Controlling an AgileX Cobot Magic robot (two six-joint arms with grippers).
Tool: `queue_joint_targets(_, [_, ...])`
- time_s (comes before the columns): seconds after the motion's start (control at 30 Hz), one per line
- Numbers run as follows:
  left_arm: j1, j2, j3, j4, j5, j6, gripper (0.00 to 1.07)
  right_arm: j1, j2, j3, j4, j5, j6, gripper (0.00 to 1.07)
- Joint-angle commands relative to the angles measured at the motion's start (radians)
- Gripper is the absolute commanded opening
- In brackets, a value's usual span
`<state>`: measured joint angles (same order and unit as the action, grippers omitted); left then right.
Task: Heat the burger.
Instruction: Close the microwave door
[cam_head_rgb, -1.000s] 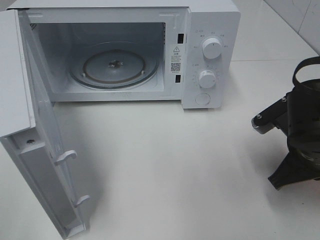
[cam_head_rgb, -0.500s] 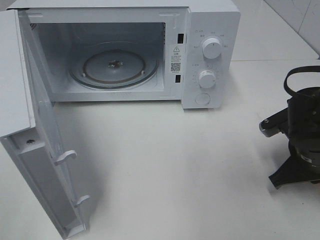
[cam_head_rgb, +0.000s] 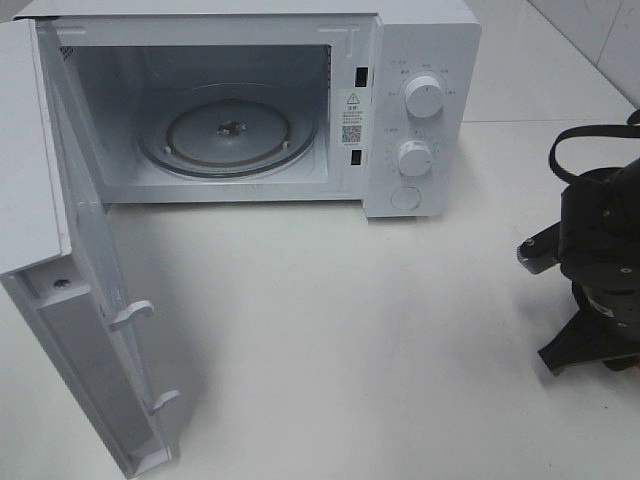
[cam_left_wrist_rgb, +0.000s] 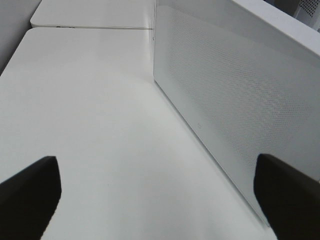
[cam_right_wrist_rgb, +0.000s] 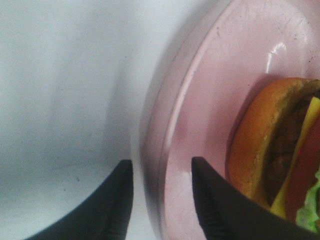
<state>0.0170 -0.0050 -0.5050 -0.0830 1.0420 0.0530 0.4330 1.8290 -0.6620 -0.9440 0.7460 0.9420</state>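
1. Burger sits on a pink plate; seen only in the right wrist view, at the right edge of the frame. Bun, patty, cheese, tomato and lettuce show edge-on. Not in the exterior high view; it probably lies past that frame's right edge, under the right arm.
2. Right gripper: two dark fingertips at the lower centre of the wrist frame, parted, straddling the plate rim, one fingertip over the bare table, the other over the plate's inner surface. Jaws are spread with a narrow gap; no visible pinch on the rim, contact cannot be confirmed.
3. Key relation: burger lies just beyond the inner fingertip, toward the right of the wrist frame, near but apart from it. Plate rim runs between the fingers, roughly bottom to top of the frame. Judgement: a rim grasp carries the burger, so closing on the rim is the likely next move.
4. Right arm is much the nearer one.
5. Left gripper: fingertips at the lower corners of its frame, wide apart, holding nothing, beside the microwave's perforated side.
6. Microwave: upper left of the exterior high frame, door swung open, glass turntable bare. Destination lies well apart from the right arm, toward the frame's left.
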Motion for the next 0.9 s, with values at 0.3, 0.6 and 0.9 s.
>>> queue_joint_targets(0.3, [0.002,-0.021,0.001,-0.006,-0.005,-0.007,0.98,-0.002,-0.277,-0.008,0.277,0.018,-0.191,0.51])
queue_joint_targets(0.6, [0.002,-0.021,0.001,-0.006,-0.005,-0.007,0.98,-0.002,-0.551,-0.008,0.567,0.018,-0.551,0.63])
queue_joint_targets(0.9, [0.002,-0.021,0.001,-0.006,-0.005,-0.007,0.98,-0.002,-0.765,-0.008,0.771,0.054,-0.742,0.81])
